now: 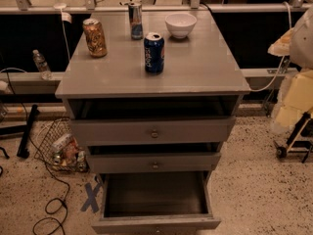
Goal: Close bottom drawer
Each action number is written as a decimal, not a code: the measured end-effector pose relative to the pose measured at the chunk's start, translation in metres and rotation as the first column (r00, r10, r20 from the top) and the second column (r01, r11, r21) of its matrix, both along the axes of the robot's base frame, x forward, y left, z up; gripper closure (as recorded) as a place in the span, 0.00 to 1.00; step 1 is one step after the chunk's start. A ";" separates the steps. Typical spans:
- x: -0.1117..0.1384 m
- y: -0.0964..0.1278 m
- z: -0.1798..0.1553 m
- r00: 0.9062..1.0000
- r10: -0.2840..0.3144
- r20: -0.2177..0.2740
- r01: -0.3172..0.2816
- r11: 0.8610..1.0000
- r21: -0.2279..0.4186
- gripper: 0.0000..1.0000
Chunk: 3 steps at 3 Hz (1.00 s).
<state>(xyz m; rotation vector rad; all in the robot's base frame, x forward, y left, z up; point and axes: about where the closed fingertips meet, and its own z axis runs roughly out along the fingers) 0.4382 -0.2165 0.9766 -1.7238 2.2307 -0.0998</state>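
The grey cabinet (151, 77) stands in the middle of the camera view. Its bottom drawer (156, 223) is pulled far out towards me, showing its dark empty inside (156, 192). Its front panel lies at the lower edge of the view and the knob is cut off. The two drawers above, top (152, 131) and middle (154, 163), each stand slightly out with a dark gap above. My gripper (286, 44) shows as a white and beige shape at the right edge, level with the cabinet top and well away from the bottom drawer.
On the cabinet top stand a blue Pepsi can (154, 53), a golden can (95, 37), a slim can (136, 20) and a white bowl (180, 24). A wire basket (61, 148), cables (49, 209) and blue tape (92, 197) lie on the floor left. A small dark cart (293, 106) stands right.
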 end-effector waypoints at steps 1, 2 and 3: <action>0.000 0.000 0.000 1.000 0.000 0.000 0.000 1.000 0.000 0.00; -0.001 0.003 -0.026 0.999 -0.019 -0.030 0.020 1.000 0.013 0.00; -0.001 0.017 -0.099 0.991 -0.082 -0.104 0.084 0.996 0.020 0.00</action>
